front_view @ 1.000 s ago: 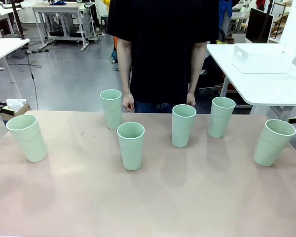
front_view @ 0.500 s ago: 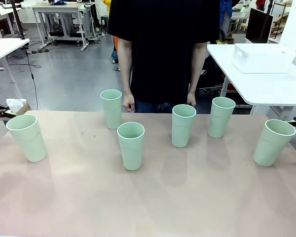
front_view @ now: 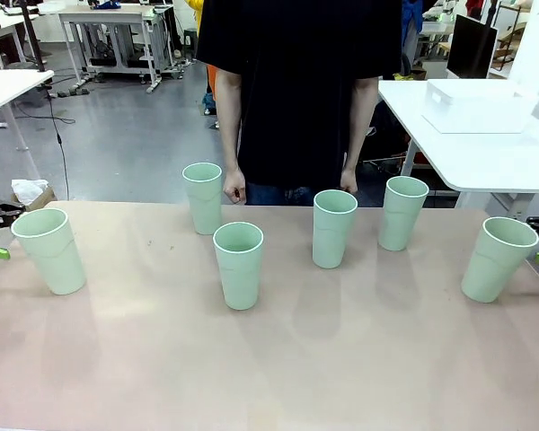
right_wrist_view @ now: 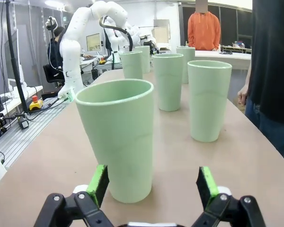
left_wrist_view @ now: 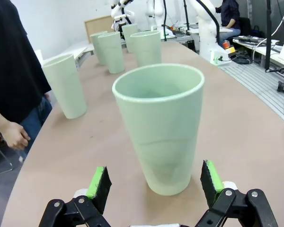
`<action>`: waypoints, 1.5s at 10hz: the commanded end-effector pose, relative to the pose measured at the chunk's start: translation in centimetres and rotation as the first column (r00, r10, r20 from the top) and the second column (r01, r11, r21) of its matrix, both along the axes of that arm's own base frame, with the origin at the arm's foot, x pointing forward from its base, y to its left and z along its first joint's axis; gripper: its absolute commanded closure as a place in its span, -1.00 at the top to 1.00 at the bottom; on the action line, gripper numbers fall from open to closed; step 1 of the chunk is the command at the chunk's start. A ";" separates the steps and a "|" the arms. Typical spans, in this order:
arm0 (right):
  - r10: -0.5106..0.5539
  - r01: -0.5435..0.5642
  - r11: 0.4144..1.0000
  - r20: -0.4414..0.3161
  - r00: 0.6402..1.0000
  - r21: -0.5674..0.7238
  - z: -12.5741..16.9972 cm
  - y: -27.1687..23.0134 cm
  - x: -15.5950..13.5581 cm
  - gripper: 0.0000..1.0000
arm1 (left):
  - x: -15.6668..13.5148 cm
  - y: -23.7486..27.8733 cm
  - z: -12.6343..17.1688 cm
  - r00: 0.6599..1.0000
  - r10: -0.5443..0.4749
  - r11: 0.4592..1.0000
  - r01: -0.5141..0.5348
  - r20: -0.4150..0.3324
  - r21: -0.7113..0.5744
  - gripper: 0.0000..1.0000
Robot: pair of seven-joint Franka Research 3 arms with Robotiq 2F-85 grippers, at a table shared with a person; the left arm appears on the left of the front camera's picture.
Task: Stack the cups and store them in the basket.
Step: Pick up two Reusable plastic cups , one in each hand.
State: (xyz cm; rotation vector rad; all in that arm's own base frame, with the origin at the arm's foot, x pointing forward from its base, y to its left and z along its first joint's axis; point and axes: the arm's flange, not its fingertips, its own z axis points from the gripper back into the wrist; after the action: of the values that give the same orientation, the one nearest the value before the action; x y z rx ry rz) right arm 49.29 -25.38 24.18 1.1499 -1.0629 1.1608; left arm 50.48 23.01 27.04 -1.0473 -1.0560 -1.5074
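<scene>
Six cups [front_view: 239,266] stand apart on a tan table [front_view: 359,359], grey floor [front_view: 117,135] beyond.

a lab, with white workbenches [front_view: 108,16] and a monitor [front_view: 472,47].

Right gripper [right_wrist_view: 153,184]: held wide apart, just short of the nearest cup [right_wrist_view: 119,137].
Other cups [right_wrist_view: 209,99]: stood upright farther along the table [right_wrist_view: 255,165].
</scene>
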 end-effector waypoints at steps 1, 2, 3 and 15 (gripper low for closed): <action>-0.022 0.022 1.000 0.043 0.999 -0.003 -0.7 1.2 -0.1 1.00 | -2.2 -0.2 -2.4 1.000 0.002 1.000 -0.002 0.030 -0.004 1.00; -0.009 0.009 1.000 0.042 0.999 -0.004 -0.9 1.6 -0.3 1.00 | -2.4 -0.6 -3.1 1.000 -0.003 1.000 0.003 0.023 -0.004 1.00; 0.000 0.001 1.000 0.039 0.999 -0.005 -1.2 2.0 -0.5 1.00 | -2.5 -0.9 -3.8 1.000 -0.003 1.000 0.003 0.020 -0.007 1.00; -0.009 0.010 1.000 -0.037 0.999 0.013 -1.6 3.4 -1.8 1.00 | -1.1 -1.9 -5.0 0.996 0.081 0.990 -0.083 -0.024 -0.116 1.00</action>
State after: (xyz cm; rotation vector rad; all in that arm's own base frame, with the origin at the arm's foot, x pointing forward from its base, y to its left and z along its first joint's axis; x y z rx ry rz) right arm 48.01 -22.65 21.90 1.1886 -1.0419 1.1353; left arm 49.35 21.37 22.05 -1.0705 -1.1467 -1.3753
